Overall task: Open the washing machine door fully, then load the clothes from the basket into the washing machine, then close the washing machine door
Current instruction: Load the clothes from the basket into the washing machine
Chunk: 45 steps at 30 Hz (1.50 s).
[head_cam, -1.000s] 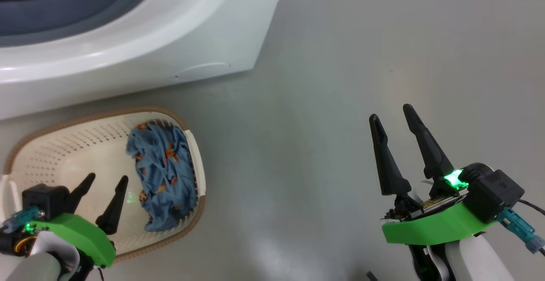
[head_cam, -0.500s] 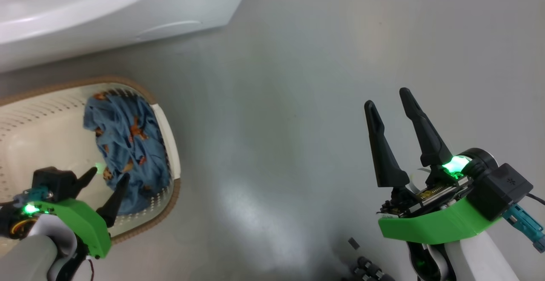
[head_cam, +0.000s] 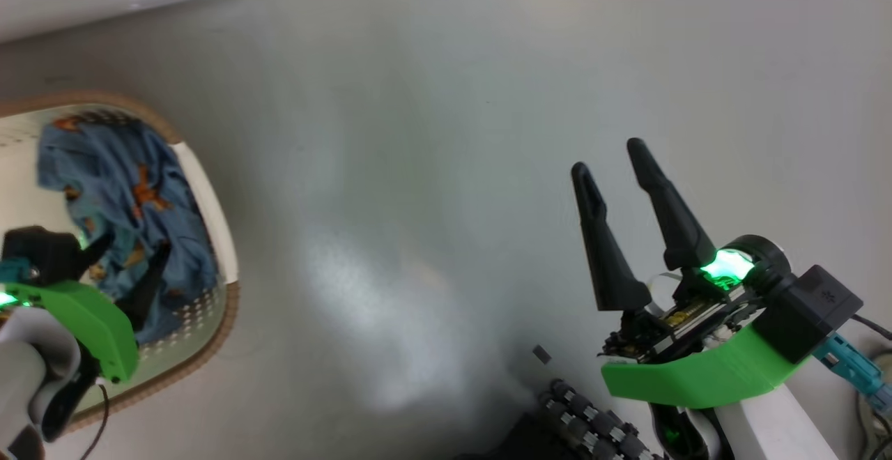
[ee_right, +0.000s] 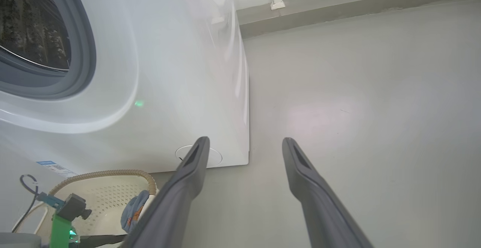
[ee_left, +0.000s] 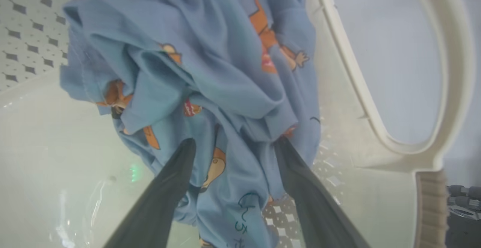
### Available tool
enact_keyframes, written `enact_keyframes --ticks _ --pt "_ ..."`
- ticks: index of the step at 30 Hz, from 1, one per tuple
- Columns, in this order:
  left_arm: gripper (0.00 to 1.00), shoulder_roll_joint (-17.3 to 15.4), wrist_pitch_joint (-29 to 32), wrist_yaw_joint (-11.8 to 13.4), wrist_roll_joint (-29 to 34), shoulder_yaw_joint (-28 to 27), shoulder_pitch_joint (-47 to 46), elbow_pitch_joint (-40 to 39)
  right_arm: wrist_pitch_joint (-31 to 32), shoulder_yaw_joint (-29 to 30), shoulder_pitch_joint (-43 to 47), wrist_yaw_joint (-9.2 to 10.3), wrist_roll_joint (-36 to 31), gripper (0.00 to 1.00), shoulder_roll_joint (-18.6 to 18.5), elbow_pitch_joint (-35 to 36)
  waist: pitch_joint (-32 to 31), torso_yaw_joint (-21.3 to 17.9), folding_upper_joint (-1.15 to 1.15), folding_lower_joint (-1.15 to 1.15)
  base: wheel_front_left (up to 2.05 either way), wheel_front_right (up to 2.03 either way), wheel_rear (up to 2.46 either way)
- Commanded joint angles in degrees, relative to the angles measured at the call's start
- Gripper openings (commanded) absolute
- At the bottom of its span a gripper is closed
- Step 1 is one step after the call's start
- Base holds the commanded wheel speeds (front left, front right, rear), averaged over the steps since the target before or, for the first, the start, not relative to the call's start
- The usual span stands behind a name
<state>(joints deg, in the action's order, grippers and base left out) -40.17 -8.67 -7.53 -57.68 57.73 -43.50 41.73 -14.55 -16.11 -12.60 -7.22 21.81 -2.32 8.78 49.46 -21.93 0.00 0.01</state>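
The left gripper (ee_left: 235, 141) has come down into the basket (ee_left: 398, 158) vs. one sec ago. Then its fingers hung over the bare bottom beside the clothes (ee_left: 210, 64). Now they stand wide apart w/ a fold of the blue fabric between them, tips at the cloth. Nothing is pinched yet, so the pick is prepared and closing is prob. the next move. The right gripper (head_cam: 606, 155) is also open and empty, above the floor (head_cam: 418, 132), well apart from the basket, a little lower than before. The head camera turned, so the washing machine (ee_right: 180, 71) slid to the picture's edge; it did not move itself. Its drum opening (ee_right: 34, 26) is uncovered, i.e. loading can go on.
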Motion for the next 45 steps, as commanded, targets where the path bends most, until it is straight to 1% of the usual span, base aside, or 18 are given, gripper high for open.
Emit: enact_keyframes --ticks 1,6,10,16,17,18,19,22,25,30,38,42,45 --pt "1.00 -2.4 -0.6 0.0 -1.0 -0.2 -1.2 -0.3 -0.4 -1.5 0.8 -0.26 0.8 1.00 -0.6 1.5 1.7 -1.8 0.00 -0.01 0.00 0.00 0.00" --pt "1.00 -3.4 0.4 0.0 -2.7 2.3 -3.5 -0.5 -0.4 -2.3 1.2 -0.26 1.4 1.00 -0.6 2.0 2.3 -3.2 0.00 -0.01 0.00 0.00 0.00" --pt "1.00 -3.9 0.6 0.0 -3.8 3.0 -5.1 0.2 -0.4 -2.6 1.5 -0.26 1.6 1.00 -0.6 2.3 2.7 -4.0 0.00 -0.01 0.00 0.00 0.00" --pt "1.00 -2.7 1.6 0.0 -5.2 4.8 -7.6 3.8 -0.4 -2.6 2.6 -0.26 1.4 1.00 -0.6 2.7 2.5 -4.1 0.00 -0.01 0.00 0.00 0.00" --pt "0.76 -2.5 2.0 0.0 -5.7 5.1 -7.8 4.2 -0.4 -2.5 2.7 -0.26 1.4 1.00 -0.6 2.7 2.5 -4.1 0.00 -0.01 0.00 0.00 0.00" --pt "0.17 -2.3 2.3 0.0 -6.0 5.5 -8.1 4.5 -0.4 -2.5 2.9 -0.26 1.3 1.00 -0.6 2.7 2.5 -4.1 0.00 -0.01 0.00 0.00 0.00" --pt "0.00 -2.2 2.7 0.0 -6.4 5.9 -8.3 4.6 -0.4 -2.4 3.0 -0.26 1.3 1.00 -0.6 2.7 2.4 -4.1 0.00 -0.01 0.00 0.00 0.00" --pt "0.00 -2.2 3.4 0.0 -7.5 7.2 -8.6 4.5 -0.4 -2.4 3.1 -0.26 1.2 1.00 -0.6 2.6 2.2 -4.1 0.00 -0.01 0.00 0.00 0.00" --pt "0.00 -2.6 2.6 0.0 -8.5 8.0 -9.1 4.2 -0.4 -2.4 2.9 -0.26 1.1 1.00 -0.6 2.6 2.0 -4.0 0.00 -0.01 0.00 0.00 0.00" --pt "0.00 -3.5 0.2 0.0 -9.8 9.2 -9.3 3.3 -0.4 -2.7 1.7 -0.26 1.5 1.00 -0.6 2.1 1.3 -3.6 0.00 -0.01 0.00 0.00 0.00" --pt "0.00 -2.9 -4.6 0.0 -12.3 10.7 -8.0 1.3 -0.4 -1.7 0.4 -0.26 1.2 1.00 -0.6 0.5 -2.5 -1.2 0.00 -0.01 0.00 0.00 0.00" --pt "0.00 -2.6 -6.2 0.0 -12.9 9.5 -6.6 -1.7 -0.4 -0.6 0.2 -0.26 0.9 1.00 -0.6 -0.4 -5.3 0.1 0.00 -0.01 0.00 0.00 0.00" --pt "0.00 -2.3 -6.3 0.0 -11.7 5.6 -5.3 -4.2 -0.4 -0.2 0.2 -0.26 0.5 1.00 -0.6 -1.1 -7.4 1.1 0.00 -0.01 0.00 0.00 0.00"
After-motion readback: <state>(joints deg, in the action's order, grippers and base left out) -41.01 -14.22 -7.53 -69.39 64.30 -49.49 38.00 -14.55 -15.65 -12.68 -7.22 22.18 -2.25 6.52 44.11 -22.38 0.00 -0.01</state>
